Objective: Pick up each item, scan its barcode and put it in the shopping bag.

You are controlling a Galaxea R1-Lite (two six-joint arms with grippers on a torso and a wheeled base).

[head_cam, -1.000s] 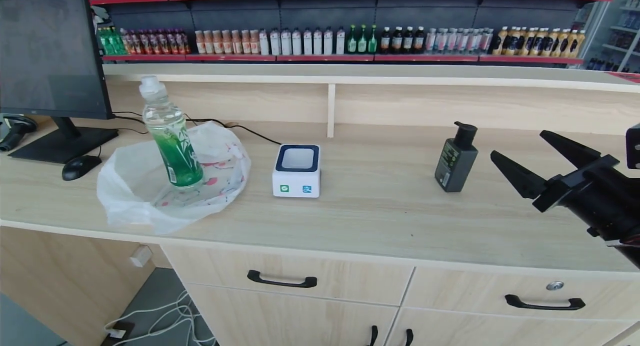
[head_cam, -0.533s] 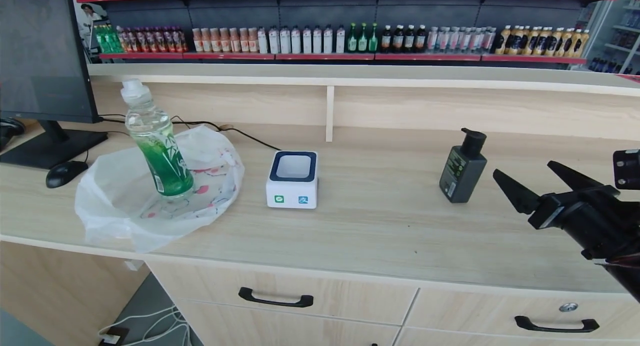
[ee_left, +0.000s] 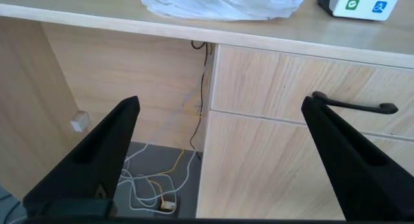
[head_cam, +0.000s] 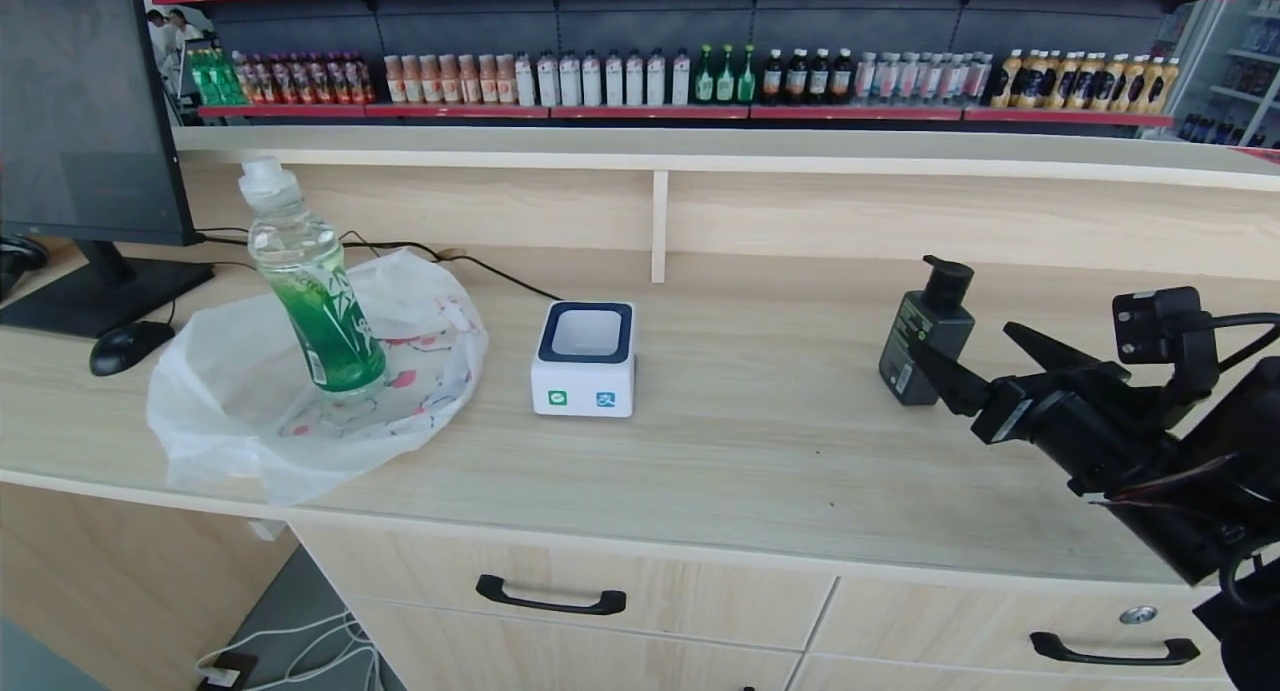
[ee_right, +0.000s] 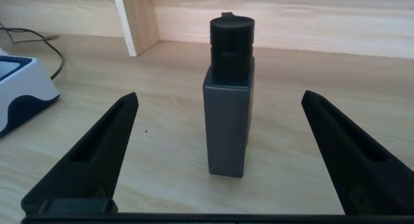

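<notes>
The dark grey pump bottle (head_cam: 925, 336) is seen standing upright on the wooden counter (head_cam: 760, 451), towards its right side. The right gripper (head_cam: 958, 337) is held level just beside it, with its fingers spread wide and nothing gripped. In the right wrist view the bottle is framed between the two fingers but is not touched by either. Well to the left, a white scanner box (head_cam: 585, 359) is set on the counter. Farther left, a green drink bottle (head_cam: 315, 291) is stood upright in the opened white shopping bag (head_cam: 230, 391). A mouse (head_cam: 130, 346) and a monitor (head_cam: 85, 111) are placed beyond the bag. The left gripper (ee_left: 220, 101) is held below the counter edge, before the drawers (ee_left: 291, 88), wide open and empty.
</notes>
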